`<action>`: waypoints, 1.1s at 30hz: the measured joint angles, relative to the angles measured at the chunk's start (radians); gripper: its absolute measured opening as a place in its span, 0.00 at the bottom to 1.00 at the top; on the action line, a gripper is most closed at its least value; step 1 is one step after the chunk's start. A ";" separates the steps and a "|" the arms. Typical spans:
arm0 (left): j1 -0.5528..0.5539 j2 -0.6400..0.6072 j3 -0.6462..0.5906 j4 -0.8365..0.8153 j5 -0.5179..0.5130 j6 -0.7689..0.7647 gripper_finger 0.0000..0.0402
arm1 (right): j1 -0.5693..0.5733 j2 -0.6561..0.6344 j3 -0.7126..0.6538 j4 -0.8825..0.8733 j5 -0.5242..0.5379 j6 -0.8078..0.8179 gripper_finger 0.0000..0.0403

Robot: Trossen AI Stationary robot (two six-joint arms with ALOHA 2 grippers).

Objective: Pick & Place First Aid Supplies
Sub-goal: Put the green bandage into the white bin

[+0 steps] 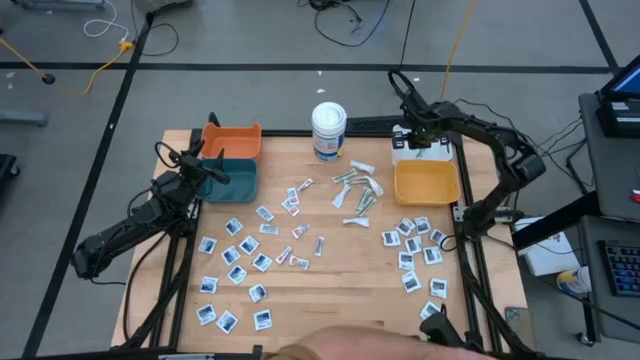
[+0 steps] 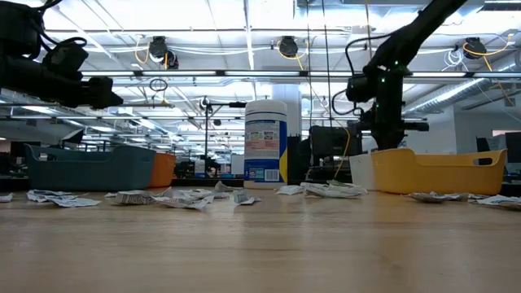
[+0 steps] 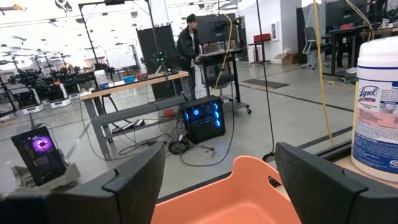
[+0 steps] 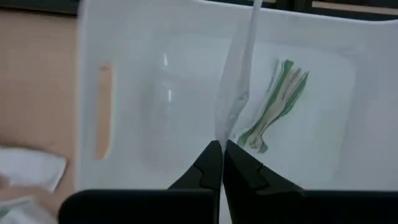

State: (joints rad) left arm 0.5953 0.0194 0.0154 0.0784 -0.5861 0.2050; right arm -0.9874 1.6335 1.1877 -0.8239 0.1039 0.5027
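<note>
We've got the right claw [image 4: 221,163] pinched shut on a thin wrapped strip [image 4: 237,87] over the white bin [image 4: 186,81]. Left claw [image 3: 221,180] hangs wide open and empty above the teal bin.

Your stock: square white-and-blue sachets [image 1: 238,256] lie flat, scattered over the desk's left half, with another cluster [image 1: 415,245] at right. Narrow whitish wrapped strips [image 1: 357,190] are heaped mid-desk. One thin strip [image 4: 239,74] hangs pinched in your right tool [image 4: 222,154].
</note>
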 joint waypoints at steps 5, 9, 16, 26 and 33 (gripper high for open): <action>0.000 0.000 0.000 0.000 0.000 0.000 0.77 | -0.009 0.040 0.000 0.008 -0.026 -0.041 0.02; 0.000 0.000 0.000 0.000 0.000 0.000 0.77 | -0.008 0.043 0.000 0.017 -0.027 -0.040 0.10; 0.000 0.000 0.000 0.000 0.000 0.000 0.77 | -0.008 0.043 0.000 0.016 -0.027 -0.047 0.38; 0.000 0.000 0.000 0.000 0.000 0.000 0.77 | -0.004 0.043 0.076 -0.011 -0.048 -0.221 0.50; 0.000 0.000 0.000 0.000 0.000 0.000 0.77 | 0.053 0.043 0.128 -0.045 -0.108 -0.397 0.44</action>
State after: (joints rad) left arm 0.5953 0.0196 0.0158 0.0783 -0.5861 0.2050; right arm -0.9343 1.6764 1.3158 -0.8690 -0.0045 0.1061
